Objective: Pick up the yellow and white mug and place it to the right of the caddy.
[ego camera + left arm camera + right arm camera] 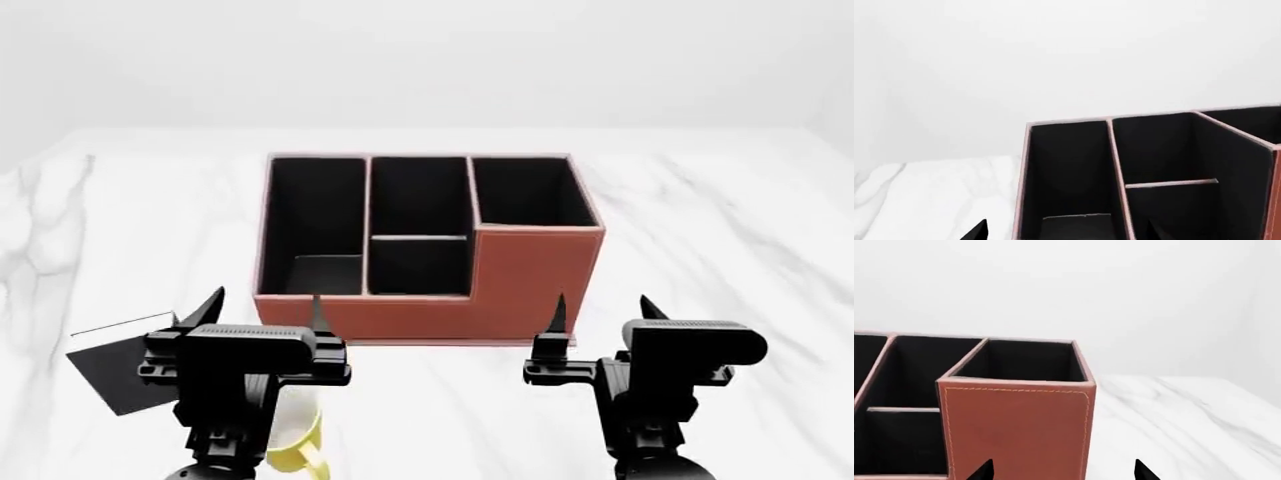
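Mug [296, 432] in head view only, under left tool [264, 308]

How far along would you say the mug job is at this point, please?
Nothing looks done yet. The mug sits on the table in front of the caddy, partly hidden under the left gripper. Both the left and the right gripper are open and empty. Grasping, lifting and placing it right of the caddy all remain.

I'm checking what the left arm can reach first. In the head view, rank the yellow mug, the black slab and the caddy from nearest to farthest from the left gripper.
1. Yellow mug: right beneath the left gripper, partly hidden by it.
2. Black slab: flat on the table, just outside the gripper.
3. Caddy: ahead of the gripper; its front wall is close, so slab and caddy are nearly too close to call.
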